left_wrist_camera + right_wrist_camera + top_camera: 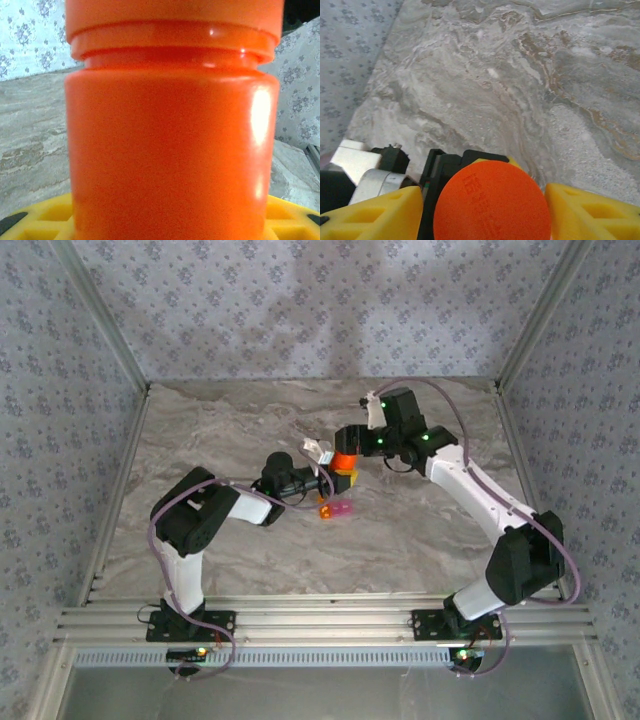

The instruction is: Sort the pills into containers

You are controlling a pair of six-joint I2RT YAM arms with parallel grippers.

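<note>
Orange bottle point(345, 461) sits clamped in the left gripper point(342, 478). The right gripper point(484, 212) straddles its cap point(491, 197); I cannot tell whether it pinches. Uncapping seems underway; next, the cap must lift off. The containers point(337, 510) lie just before the bottle.

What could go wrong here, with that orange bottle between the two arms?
1. The left jaws grip the orange bottle; if it slips, it could fall on the tiny containers lying near it.
2. The right jaws stand astride the cap with a gap on one side; closing off-centre could tip the bottle.
3. Anything poured out may scatter over the table.
</note>
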